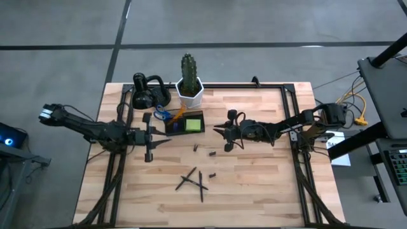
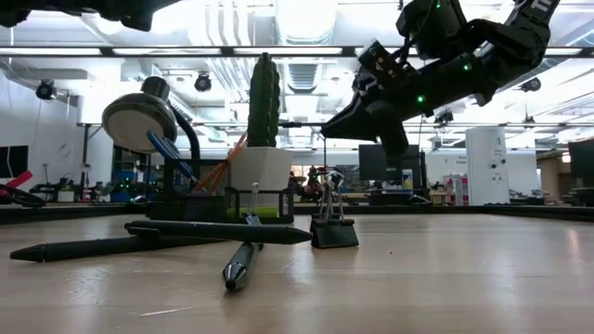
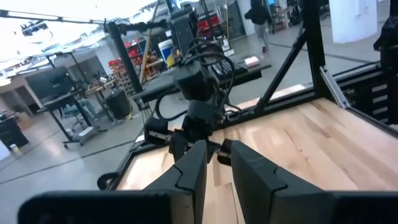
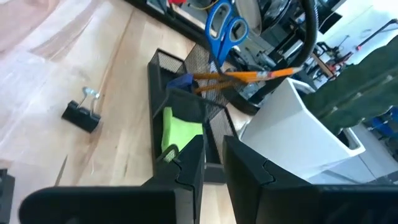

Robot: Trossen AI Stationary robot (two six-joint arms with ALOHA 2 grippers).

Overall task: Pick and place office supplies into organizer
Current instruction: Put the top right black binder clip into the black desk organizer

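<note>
Centrally, bare pale wooden surface (image 1: pixel 267 184) around crossed black pens (image 1: pixel 194 181); dark mesh organizer (image 1: pixel 186 123) near back edge. Right tool (image 1: pixel 224 135) narrowly parted, empty; left tool (image 1: pixel 151 140) likewise.

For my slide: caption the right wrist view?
Right gripper above organizer holding scissors, pencils, sticky pad.

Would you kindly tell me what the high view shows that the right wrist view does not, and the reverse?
High view only: three black pens crossed on the table, and the left gripper.
Right wrist view only: the silver wire handles of a binder clip.
Both: orange pencils standing in the organizer, the green sticky-note pad inside it, blue-handled scissors, and the white cactus pot.
</note>
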